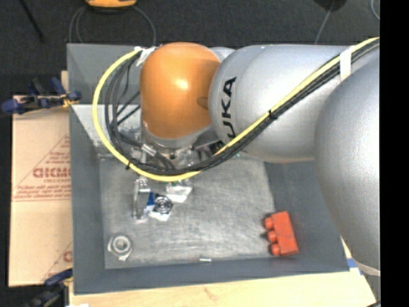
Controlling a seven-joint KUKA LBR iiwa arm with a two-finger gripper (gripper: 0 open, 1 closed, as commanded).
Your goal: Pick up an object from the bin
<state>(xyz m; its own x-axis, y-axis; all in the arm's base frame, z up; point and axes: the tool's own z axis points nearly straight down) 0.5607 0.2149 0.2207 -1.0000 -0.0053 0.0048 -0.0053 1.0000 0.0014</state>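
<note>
My gripper [148, 203] sits low at centre-left of the frame, right at a small blue-and-white object [161, 207]. I can't tell how far it's open or whether it grips anything. A red block [281, 233] lies lower right and a clear ring [119, 245] lower left.

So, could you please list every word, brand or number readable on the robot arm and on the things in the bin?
"UKA": black letters on the silver arm link; the word's start is hidden.
Red toothed plastic block: no text.
Small white, blue and silver thing under the orange wrist cover: too small to read.
Round silver ring, lower left: no text.
</note>
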